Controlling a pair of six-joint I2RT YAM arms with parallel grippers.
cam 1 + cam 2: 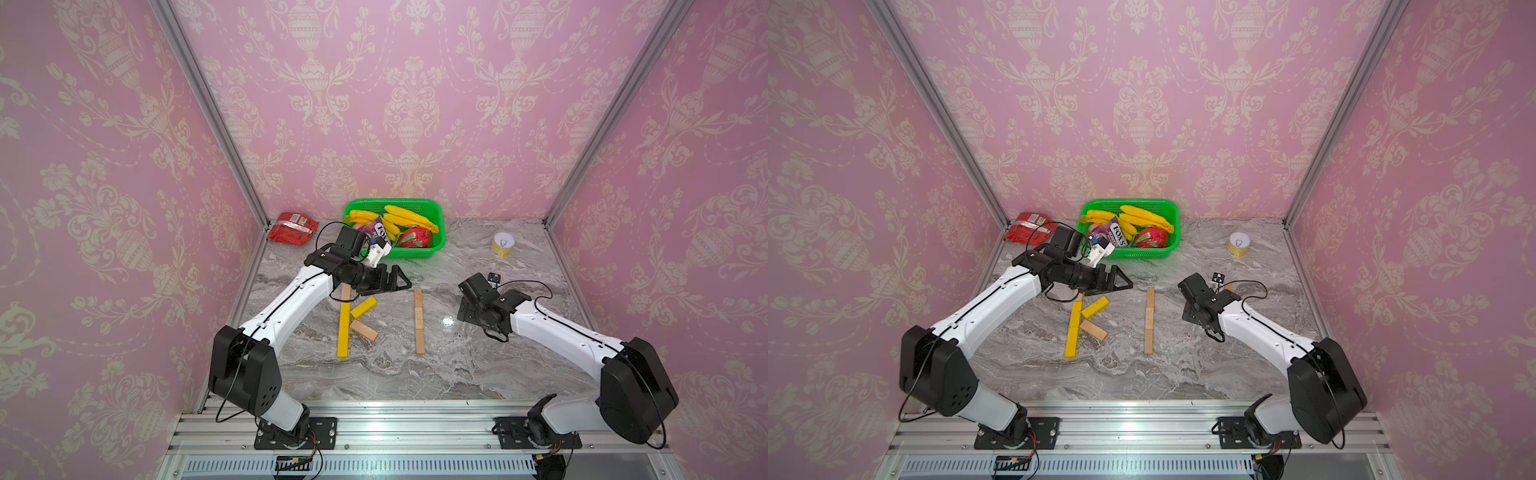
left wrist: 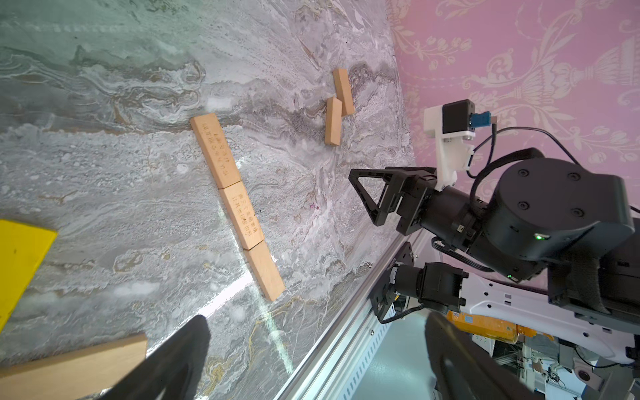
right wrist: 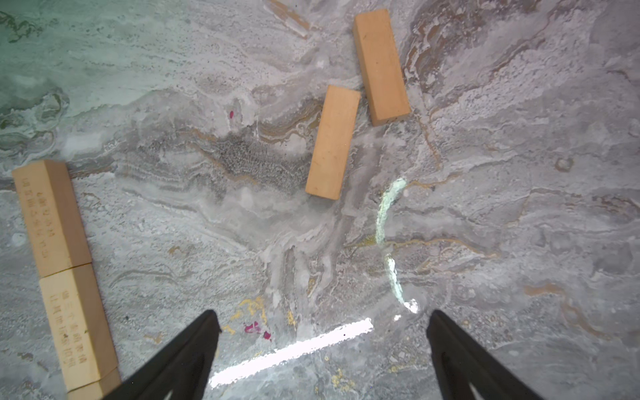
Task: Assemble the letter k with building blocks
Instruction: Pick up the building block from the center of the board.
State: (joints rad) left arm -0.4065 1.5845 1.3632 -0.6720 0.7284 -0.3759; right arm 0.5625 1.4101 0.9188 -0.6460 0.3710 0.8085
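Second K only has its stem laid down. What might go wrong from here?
1. The two loose blocks lie nearly touching, so the open right claw may knock one while taking the other.
2. The wooden stem is just three bars laid end to end; pressing a slanted piece against it may shove it crooked.

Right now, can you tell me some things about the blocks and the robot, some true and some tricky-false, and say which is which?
1. The wooden stem is three blocks in one line. True.
2. The right tool is squeezing a block. False: it is open and holds nothing.
3. Two loose wooden blocks lie apart from the stem. True.
4. The green basket is full of blocks. False: it holds bananas and other things.
5. The yellow-and-wood K has no slanted blocks. False: it has a yellow one and a wooden one.
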